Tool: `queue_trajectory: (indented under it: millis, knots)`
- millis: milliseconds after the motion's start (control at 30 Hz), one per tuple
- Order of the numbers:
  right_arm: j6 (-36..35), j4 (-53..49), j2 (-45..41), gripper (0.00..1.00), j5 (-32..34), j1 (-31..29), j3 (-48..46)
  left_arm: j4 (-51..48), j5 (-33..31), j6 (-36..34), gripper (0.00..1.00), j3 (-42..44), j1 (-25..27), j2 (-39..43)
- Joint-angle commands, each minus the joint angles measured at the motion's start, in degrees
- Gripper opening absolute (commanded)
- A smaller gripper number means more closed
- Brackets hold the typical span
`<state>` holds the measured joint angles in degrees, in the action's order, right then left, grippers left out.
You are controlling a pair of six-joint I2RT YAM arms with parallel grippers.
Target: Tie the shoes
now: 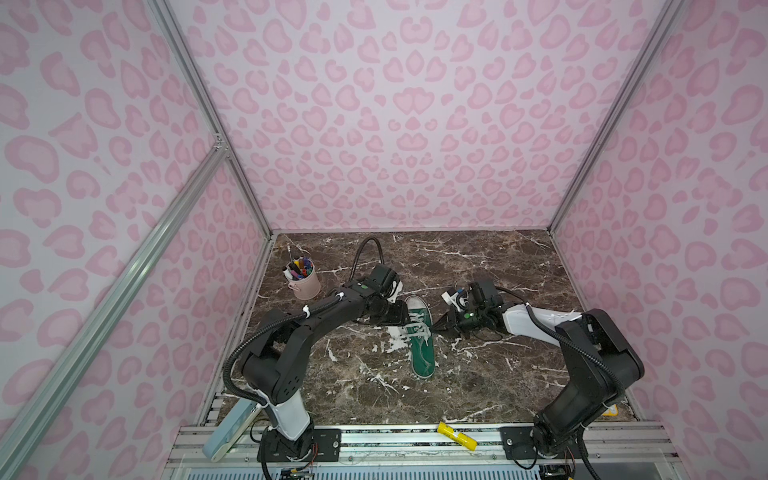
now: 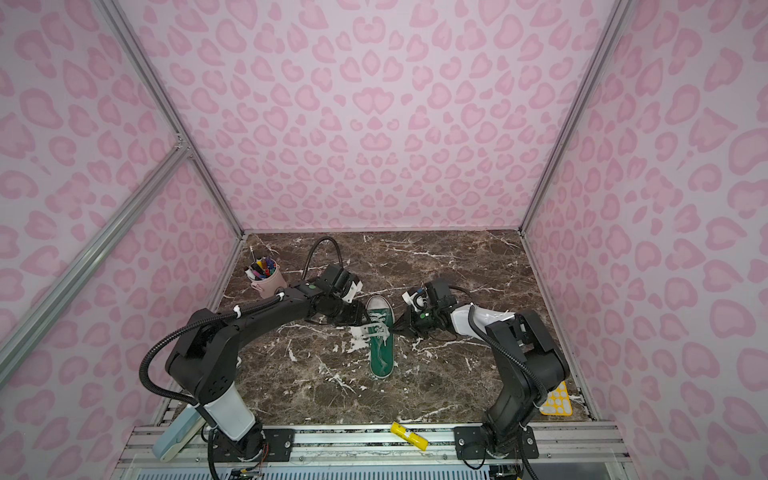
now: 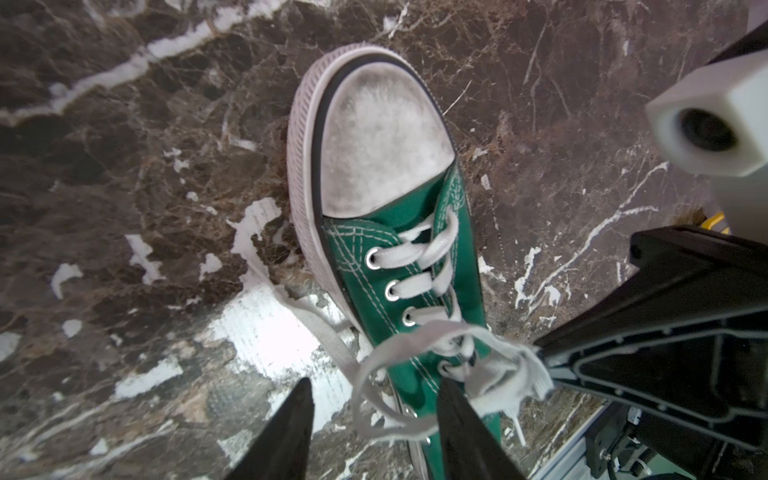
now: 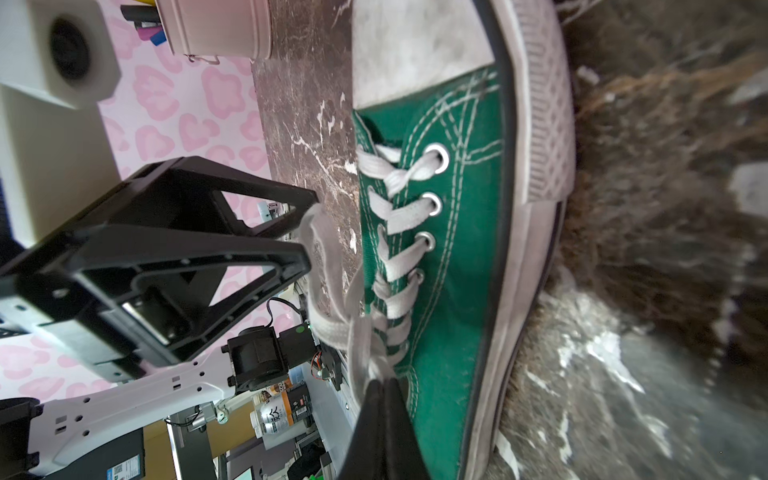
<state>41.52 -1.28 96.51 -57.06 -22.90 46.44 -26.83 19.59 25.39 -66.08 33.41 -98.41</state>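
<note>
Green sneaker [image 3: 374, 166], heel cropped close-up; left gripper [image 3: 376, 384] apart, right gripper [image 4: 380, 384] pinching laces [image 4: 332, 328]

Shoe [image 1: 422, 345] on table [image 1: 519, 374], toe rearward; pen cup [image 1: 306, 286] rear left; left end effector [image 3: 376, 384], right end effector [image 4: 382, 384] flanking laces [image 1: 419, 331].

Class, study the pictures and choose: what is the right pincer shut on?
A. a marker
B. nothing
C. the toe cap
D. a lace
D: in the right wrist view the right pincer has its tips closed on a lace that runs up to the shoe.
</note>
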Motion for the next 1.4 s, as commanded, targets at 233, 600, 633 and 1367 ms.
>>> queue_trajectory:
  millis: [233,600,633,1367]
  knots:
    - [1.7,2.42,1.26,0.0,-0.76,-0.4,0.14,1.36,-1.08,0.64,0.63,3.64,1.67,8.71]
    - [1.48,2.33,2.52,0.0,-0.74,-0.42,1.09,1.7,-0.92,3.68,0.65,3.84,8.57,8.85]
    - [1.51,2.25,2.48,0.0,-0.7,-0.41,1.11,1.76,-1.65,4.16,0.66,4.05,9.27,9.12]
    - [1.9,2.71,2.27,0.0,-0.8,-0.84,0.41,-10.7,-17.14,3.69,0.77,-4.62,9.06,8.53]
